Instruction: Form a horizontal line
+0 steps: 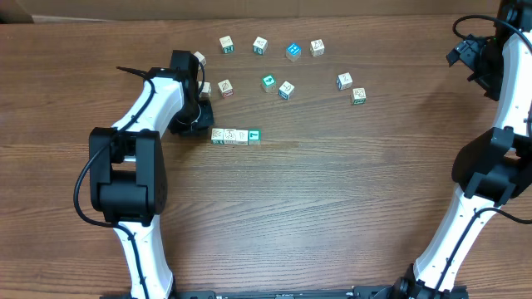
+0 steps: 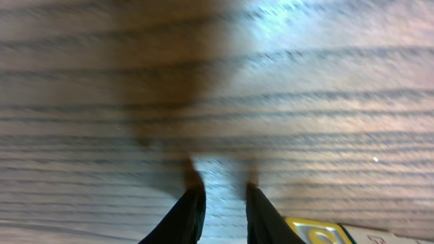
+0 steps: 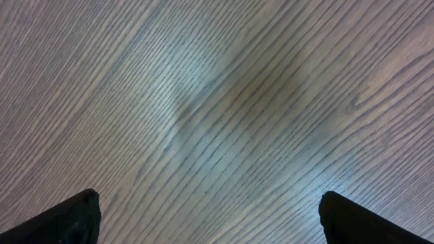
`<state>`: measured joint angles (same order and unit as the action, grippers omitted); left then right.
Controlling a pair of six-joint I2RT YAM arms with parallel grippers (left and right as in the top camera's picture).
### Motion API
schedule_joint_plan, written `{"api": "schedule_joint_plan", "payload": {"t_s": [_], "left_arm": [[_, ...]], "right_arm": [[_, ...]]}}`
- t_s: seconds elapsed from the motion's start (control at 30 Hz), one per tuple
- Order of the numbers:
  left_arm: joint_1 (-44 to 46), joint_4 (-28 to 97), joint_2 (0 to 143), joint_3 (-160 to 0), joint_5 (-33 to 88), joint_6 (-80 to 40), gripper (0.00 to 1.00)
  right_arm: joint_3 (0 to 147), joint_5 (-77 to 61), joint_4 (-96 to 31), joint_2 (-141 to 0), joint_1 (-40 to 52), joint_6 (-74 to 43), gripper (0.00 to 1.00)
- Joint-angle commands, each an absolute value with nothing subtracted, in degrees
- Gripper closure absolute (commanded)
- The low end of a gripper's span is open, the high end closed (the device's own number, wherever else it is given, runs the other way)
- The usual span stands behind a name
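Finding: the left gripper (image 2: 222, 183) stands with its two dark fingers (image 2: 193, 210) parted by a narrow gap. Only bare brown wood-grain table (image 1: 332, 208) shows between them, so it holds nothing. The right gripper (image 3: 209, 195) is spread wide over bare wood at the far right, also holding nothing. The horizontal line of four small wooden letter cubes (image 1: 235, 135) lies near the table's middle, its cubes touching edge to edge, three pale-faced and a teal-faced cube (image 1: 253, 134) at the right end. Judgement: the step in hand concerns the line's left end. To do it well, the fingers should move off upward rather than sideways, so the end cube is not dragged out of true. Any cube brought from the loose scattered cubes (image 1: 268, 82) beyond should be set flush on the same axis. Position: the line lies just beside the left gripper, to its right. In the left wrist view only a yellow-edged cube corner (image 2: 315, 232) shows, close to the right finger; whether they touch cannot be told.
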<state>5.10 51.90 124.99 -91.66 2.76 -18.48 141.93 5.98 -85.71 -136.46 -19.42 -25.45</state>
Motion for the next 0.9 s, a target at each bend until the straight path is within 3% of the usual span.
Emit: {"api": "schedule_joint_plan", "payload": {"t_s": [0.0, 0.1, 0.13, 0.2, 0.23, 0.87], "left_arm": [[2.50, 51.22, 127.11, -90.11, -1.72, -19.49, 0.80], [1.02, 50.83, 127.11, -90.11, -1.87, -19.49, 0.77], [0.58, 50.87, 127.11, -90.11, -1.89, -19.49, 0.67], [-0.01, 51.27, 127.11, -90.08, -1.89, -19.46, 0.34], [-0.10, 51.88, 127.11, -90.08, -1.89, -19.49, 0.00], [0.40, 50.28, 127.11, -90.08, -1.89, -19.49, 0.01]], "right_arm": [[141.73, 6.09, -85.58, -135.50, -19.62, -25.21, 0.00], [141.73, 6.09, -85.58, -135.50, -19.62, -25.21, 0.00], [141.73, 6.09, -85.58, -135.50, -19.62, -25.21, 0.00], [141.73, 6.09, -85.58, -135.50, -19.62, -25.21, 0.00], [141.75, 6.11, -85.58, -135.50, -19.62, -25.21, 0.00], [141.73, 6.11, -85.58, -135.50, -19.62, -25.21, 0.00]]}}
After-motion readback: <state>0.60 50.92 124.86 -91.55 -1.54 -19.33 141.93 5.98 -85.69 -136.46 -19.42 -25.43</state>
